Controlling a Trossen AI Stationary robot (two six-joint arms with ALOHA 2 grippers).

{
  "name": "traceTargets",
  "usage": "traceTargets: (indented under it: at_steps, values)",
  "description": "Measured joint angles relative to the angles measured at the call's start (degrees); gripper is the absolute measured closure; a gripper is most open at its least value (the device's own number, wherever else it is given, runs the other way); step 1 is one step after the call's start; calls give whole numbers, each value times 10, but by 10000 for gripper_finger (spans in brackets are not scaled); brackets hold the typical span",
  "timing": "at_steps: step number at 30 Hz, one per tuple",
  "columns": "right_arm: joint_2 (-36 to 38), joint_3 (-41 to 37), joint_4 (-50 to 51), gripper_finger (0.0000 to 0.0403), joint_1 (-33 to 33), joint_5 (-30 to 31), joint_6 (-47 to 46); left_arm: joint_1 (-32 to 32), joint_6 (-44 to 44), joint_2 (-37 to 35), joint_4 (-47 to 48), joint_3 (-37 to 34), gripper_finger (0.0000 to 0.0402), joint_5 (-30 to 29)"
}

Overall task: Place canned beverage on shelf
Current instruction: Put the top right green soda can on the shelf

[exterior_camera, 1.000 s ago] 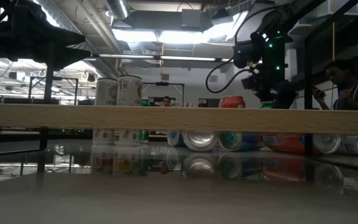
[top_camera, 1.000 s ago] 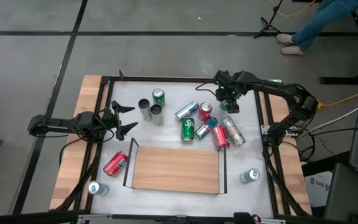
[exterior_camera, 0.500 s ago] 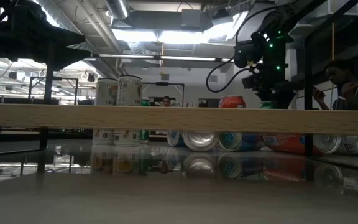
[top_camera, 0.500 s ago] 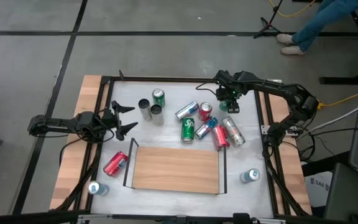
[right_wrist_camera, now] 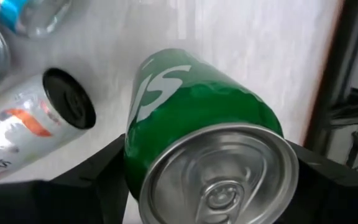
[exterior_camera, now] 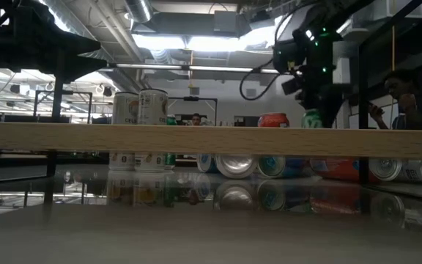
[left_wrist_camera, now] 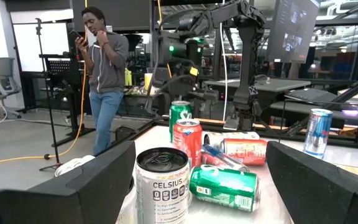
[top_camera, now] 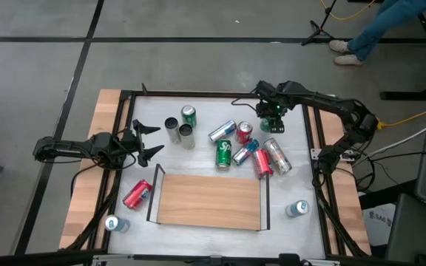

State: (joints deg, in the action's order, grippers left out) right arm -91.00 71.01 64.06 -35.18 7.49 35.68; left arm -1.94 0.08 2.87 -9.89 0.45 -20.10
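Seen from the overhead camera, the right arm reaches to the far right part of the white tabletop (top_camera: pixel 198 100), where the right gripper (top_camera: pixel 272 124) is clamped on a green aluminium drink can (top_camera: pixel 267 125). The left gripper (top_camera: pixel 148 140) waits over the table's left side with its two dark fingers spread wide, holding nothing. The flat light-brown wooden shelf board (top_camera: pixel 209 200) with thin black end rails lies at the near middle, its long axis running left to right, with no can on it. It lies well apart from the held can. Loose cans lie scattered between the two grippers.

From the table-height camera, the shelf (exterior_camera: pixel 211 137) appears edge-on as a long wooden band across the picture. Behind it the right gripper (exterior_camera: pixel 313 110) hangs from above, with the green can (exterior_camera: pixel 312 119) showing just above the board's edge, upright.

Through the left wrist camera, the left gripper's fingers (left_wrist_camera: pixel 73 186) stand far apart around open air. Beyond them stands a silver can marked Celsius (left_wrist_camera: pixel 161 185), and a person (left_wrist_camera: pixel 104 74) stands in the room past the table.

Through the right wrist camera, the right gripper's fingers (right_wrist_camera: pixel 98 171) press both sides of the green can (right_wrist_camera: pixel 197 118), whose silver pull-tab end faces the camera, its long axis pointing away from the wrist toward the white tabletop.
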Motion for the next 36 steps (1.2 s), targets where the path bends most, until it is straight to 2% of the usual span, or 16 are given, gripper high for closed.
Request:
traceTargets:
  at_steps: [6, 12, 25, 36]
  values:
    - [0, 60, 56, 110, 9, -10, -15, 0, 0, 0, 0, 0, 47, 0]
    - [1, 128, 98, 110, 65, -8, -27, 0, 0, 0, 0, 0, 47, 0]
    - [1, 288, 199, 110, 243, -6, -145, 0, 0, 0, 0, 0, 47, 0]
    - [0, 314, 196, 111, 435, -27, -326, 0, 0, 0, 0, 0, 47, 0]
